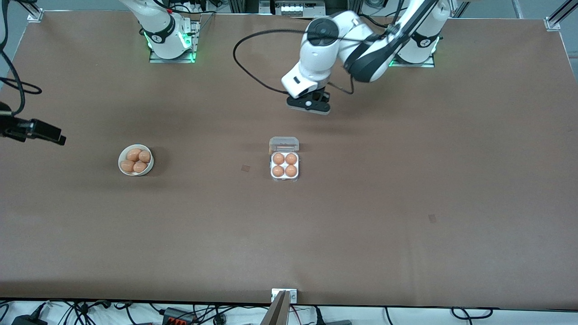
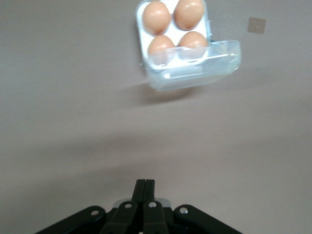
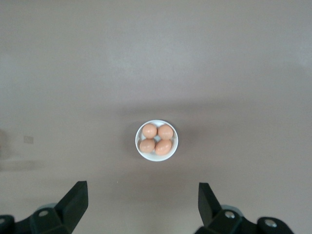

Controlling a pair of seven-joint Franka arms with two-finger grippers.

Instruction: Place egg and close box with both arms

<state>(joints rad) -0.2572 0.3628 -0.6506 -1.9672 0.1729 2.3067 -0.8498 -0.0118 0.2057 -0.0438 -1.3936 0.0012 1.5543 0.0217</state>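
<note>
The clear box (image 1: 284, 174) sits mid-table with its lid (image 1: 283, 144) standing open on the edge farther from the front camera. An egg (image 1: 278, 158) fills each of its cells. In the left wrist view the box (image 2: 141, 29) and its raised lid (image 2: 195, 73) lie ahead of the fingers. My left gripper (image 1: 310, 104) (image 2: 145, 181) hovers over bare table between its base and the box, shut on nothing. My right gripper (image 3: 141, 184) is open and empty, high over the table, looking down on a white bowl (image 3: 156, 156) of eggs.
The white bowl (image 1: 122, 166) holding several eggs stands toward the right arm's end of the table. Small dark patches (image 1: 245, 168) (image 1: 432, 218) mark the brown tabletop. A black device (image 1: 31, 128) juts in at the right arm's end. Cables run along the near edge.
</note>
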